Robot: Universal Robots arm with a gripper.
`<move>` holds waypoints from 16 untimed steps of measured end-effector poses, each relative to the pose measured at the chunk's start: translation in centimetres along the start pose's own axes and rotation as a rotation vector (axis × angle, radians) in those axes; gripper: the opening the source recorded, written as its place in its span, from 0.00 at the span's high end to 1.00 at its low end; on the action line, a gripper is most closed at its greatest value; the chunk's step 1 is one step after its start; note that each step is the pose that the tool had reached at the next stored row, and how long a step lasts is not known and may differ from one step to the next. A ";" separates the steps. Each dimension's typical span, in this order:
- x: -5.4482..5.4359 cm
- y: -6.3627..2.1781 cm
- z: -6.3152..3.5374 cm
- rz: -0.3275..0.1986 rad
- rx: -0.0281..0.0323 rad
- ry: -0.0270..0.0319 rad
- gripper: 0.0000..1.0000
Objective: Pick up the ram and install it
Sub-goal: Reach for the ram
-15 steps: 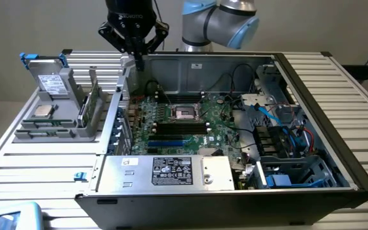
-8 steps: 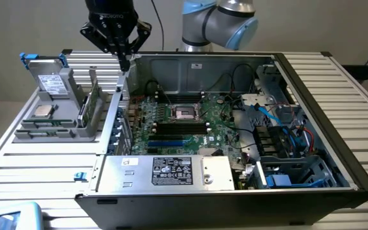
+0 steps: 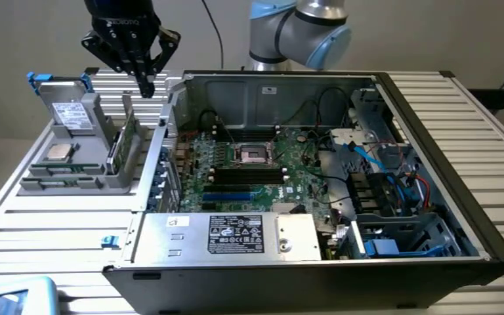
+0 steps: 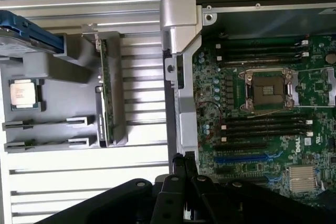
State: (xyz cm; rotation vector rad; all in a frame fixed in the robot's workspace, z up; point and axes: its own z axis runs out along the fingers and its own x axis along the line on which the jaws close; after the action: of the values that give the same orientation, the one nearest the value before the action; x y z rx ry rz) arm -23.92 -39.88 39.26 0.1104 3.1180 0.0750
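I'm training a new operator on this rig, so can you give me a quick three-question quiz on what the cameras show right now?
1. True or false: the gripper is shut with nothing in it.
2. Where is the ram?
A. Seated in a black slot on the board
B. In the grey holder beside the computer case
C. Between the fingers
3. Fill in: the processor socket on the motherboard is ____.

Key: 1 true; 2 B; 3 empty.
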 end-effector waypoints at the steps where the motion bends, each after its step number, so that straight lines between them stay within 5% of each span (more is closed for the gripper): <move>1: 0.4 -0.03 -0.01 0.000 0.0000 0.0000 0.89; 16: 7.2 -0.40 -0.09 0.000 0.0001 0.0001 0.89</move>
State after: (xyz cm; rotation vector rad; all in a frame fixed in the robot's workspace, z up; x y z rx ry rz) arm -31.09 -39.78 39.19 0.1104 3.1181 0.0749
